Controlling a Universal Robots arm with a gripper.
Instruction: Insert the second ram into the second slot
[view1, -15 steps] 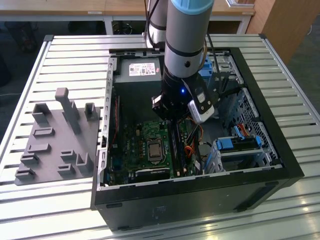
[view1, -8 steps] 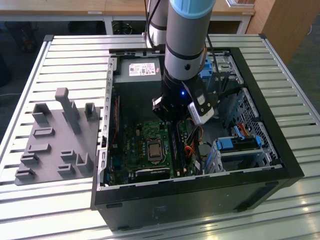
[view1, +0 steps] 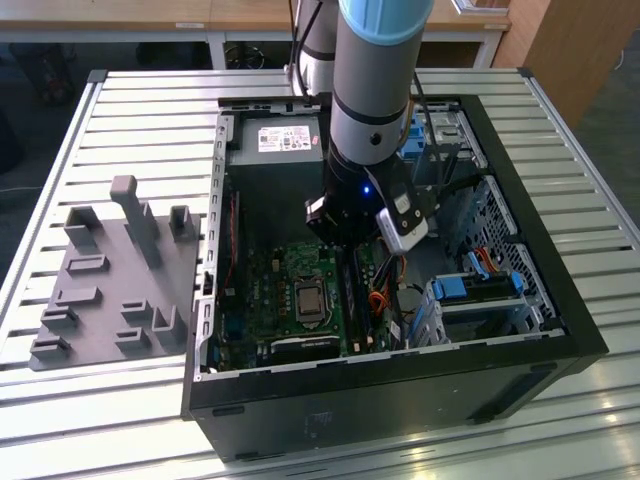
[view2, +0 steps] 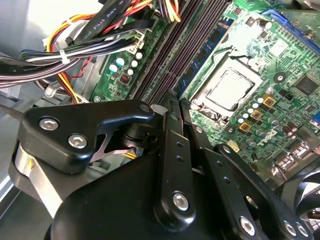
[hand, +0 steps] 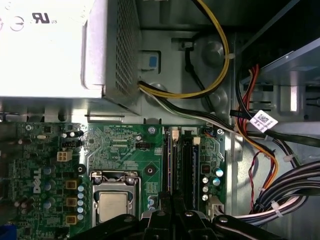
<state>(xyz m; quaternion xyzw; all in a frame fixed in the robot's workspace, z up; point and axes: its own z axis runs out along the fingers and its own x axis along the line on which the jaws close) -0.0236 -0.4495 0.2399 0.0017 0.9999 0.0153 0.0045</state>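
Observation:
My gripper is low inside the open computer case, over the memory slots of the green motherboard. The second ram is a thin blue stick. It stands on edge in the slot closest to the processor socket. In the first wrist view the second ram is a narrow line running away from the fingertips. The gripper is shut, one finger on each side of the stick's end. In the second wrist view the gripper meets the board where the blue strip ends.
Close by are the processor socket, the grey power supply and bundled cables. Blue drive-bay latches sit at the exterior view's right. A grey fixture plate lies on the slatted table outside the case.

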